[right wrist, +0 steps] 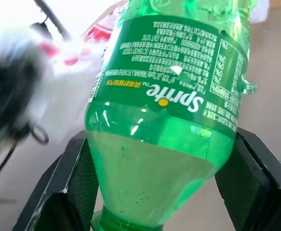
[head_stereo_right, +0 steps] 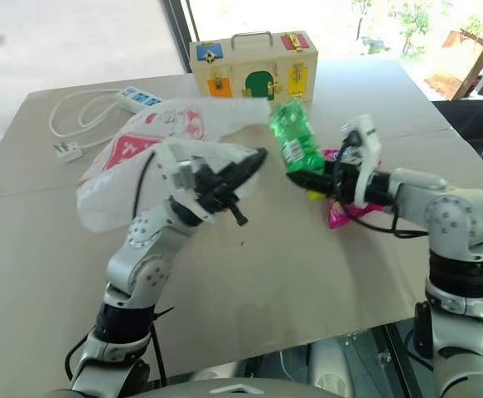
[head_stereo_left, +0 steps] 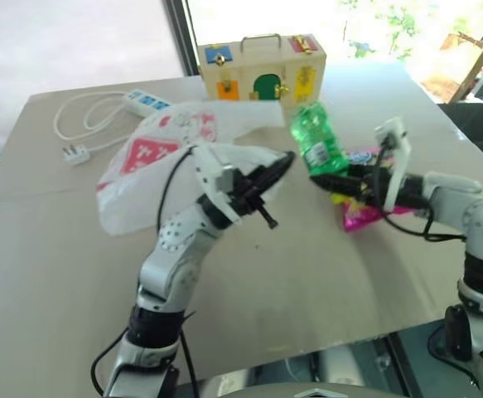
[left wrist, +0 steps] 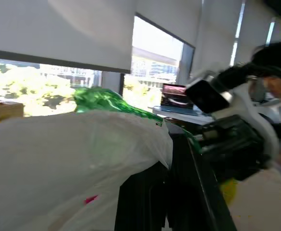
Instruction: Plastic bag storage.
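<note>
In the left eye view the left gripper (head_stereo_left: 276, 170) is closed on a fold of the plastic bag (head_stereo_left: 154, 157), a thin white carrier bag with red print that trails from the fingers back to the cardboard-covered table (head_stereo_left: 75, 265), where most of it lies in a loose heap ahead of the robot's left arm. The right gripper (head_stereo_left: 328, 178) is clamped on the lower end of a green Sprite bottle (head_stereo_left: 316, 137), which stands tilted above a pink snack packet (head_stereo_left: 361, 214). A wooden latch box (head_stereo_left: 262, 66) sits at the far edge, with a white power strip (head_stereo_left: 146, 101) and its cord to the left. The left wrist view shows the bag's film draped over the closed black fingers (left wrist: 145, 202), with the crumpled green bottle just beyond; whether film and bottle touch is hard to say from this angle. The right wrist view shows the two black fingers (right wrist: 68, 183) pressed on either side of the bottle near its neck. The bag looks very light, limp and slippery, so it should crumple and slide easily; gripping bunched film or a handle seems safer than a single layer.
</note>
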Tool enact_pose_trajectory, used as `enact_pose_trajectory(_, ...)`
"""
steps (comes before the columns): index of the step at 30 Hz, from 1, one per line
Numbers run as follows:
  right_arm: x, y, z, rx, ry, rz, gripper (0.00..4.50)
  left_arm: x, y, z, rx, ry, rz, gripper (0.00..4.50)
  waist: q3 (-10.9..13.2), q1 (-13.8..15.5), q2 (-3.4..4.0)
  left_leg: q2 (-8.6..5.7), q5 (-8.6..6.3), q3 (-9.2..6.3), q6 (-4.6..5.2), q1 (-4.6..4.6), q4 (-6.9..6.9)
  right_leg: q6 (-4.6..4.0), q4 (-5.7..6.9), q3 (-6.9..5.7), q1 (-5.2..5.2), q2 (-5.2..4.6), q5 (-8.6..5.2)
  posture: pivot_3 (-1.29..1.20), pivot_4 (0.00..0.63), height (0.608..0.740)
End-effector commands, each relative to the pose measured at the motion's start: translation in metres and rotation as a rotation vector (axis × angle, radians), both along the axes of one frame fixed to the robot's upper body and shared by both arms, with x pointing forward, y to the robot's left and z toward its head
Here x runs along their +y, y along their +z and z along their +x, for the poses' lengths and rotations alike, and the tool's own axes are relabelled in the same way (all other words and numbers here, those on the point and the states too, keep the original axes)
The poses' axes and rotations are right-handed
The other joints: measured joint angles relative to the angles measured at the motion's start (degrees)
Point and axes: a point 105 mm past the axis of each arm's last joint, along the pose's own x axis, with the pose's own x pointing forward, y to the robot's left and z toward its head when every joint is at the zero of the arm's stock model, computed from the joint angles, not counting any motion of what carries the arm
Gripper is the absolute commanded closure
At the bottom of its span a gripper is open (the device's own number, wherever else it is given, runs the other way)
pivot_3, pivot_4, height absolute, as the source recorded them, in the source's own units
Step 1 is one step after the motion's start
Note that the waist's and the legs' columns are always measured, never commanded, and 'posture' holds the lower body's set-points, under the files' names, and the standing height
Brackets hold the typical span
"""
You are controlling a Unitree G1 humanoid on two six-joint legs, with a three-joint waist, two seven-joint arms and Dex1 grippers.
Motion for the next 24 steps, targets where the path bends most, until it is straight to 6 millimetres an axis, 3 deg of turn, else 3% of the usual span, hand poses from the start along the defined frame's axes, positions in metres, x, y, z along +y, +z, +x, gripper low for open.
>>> enact_pose_trajectory(1,-0.028,0.025,0.002,-0.085,-0.072,0.019,1.64,-0.017,-0.009,-0.029,0.031,-0.26,0.043,4.5,0.0,-0.73,0.0,-0.03,0.0,0.01,0.01,-0.07,0.05,-0.01,0.12,-0.1,-0.16,-0.09,0.0,0.0,0.15,0.74)
enact_pose_trajectory(4,-0.042,0.022,-0.001,-0.07,-0.082,-0.03,1.64,-0.012,-0.021,-0.046,0.084,-0.38,0.088,4.5,0.0,-1.35,0.01,-0.02,0.0,0.08,0.01,-0.39,0.13,-0.01,0.29,-0.26,-0.61,-0.17,-0.01,0.0,0.15,0.74)
enact_pose_trajectory(7,-0.042,0.006,-0.013,0.001,-0.01,-0.089,1.64,0.0,-0.025,-0.045,0.099,-0.353,0.096,4.5,-0.01,-1.95,0.01,-0.01,0.0,0.1,0.01,-0.46,0.15,-0.01,0.37,-0.26,-0.74,-0.17,0.0,0.0,0.15,0.74)
enact_pose_trajectory(10,-0.024,-0.011,-0.03,0.068,0.132,-0.123,1.64,0.015,-0.03,-0.044,0.107,-0.304,0.116,4.5,-0.01,-2.15,0.01,-0.02,0.0,0.14,0.01,-0.45,0.43,-0.01,0.36,-0.19,-0.73,-0.17,0.01,0.0,0.15,0.74)
enact_pose_trajectory(16,0.016,-0.021,-0.053,0.149,0.393,-0.119,1.64,0.033,-0.031,-0.055,0.113,-0.269,0.093,4.5,-0.01,-1.75,0.02,0.02,0.0,0.16,0.01,-0.45,0.81,-0.04,0.45,-0.05,-0.71,-0.08,0.28,0.0,0.15,0.74)
enact_pose_trajectory(24,0.046,-0.056,-0.04,0.287,0.554,-0.24,1.64,0.041,-0.043,-0.08,0.123,-0.246,0.085,4.5,-0.02,-0.56,0.0,0.0,0.0,0.13,0.01,-0.5,0.81,-0.09,0.33,-0.1,-0.76,-0.09,0.33,0.0,0.15,0.74)
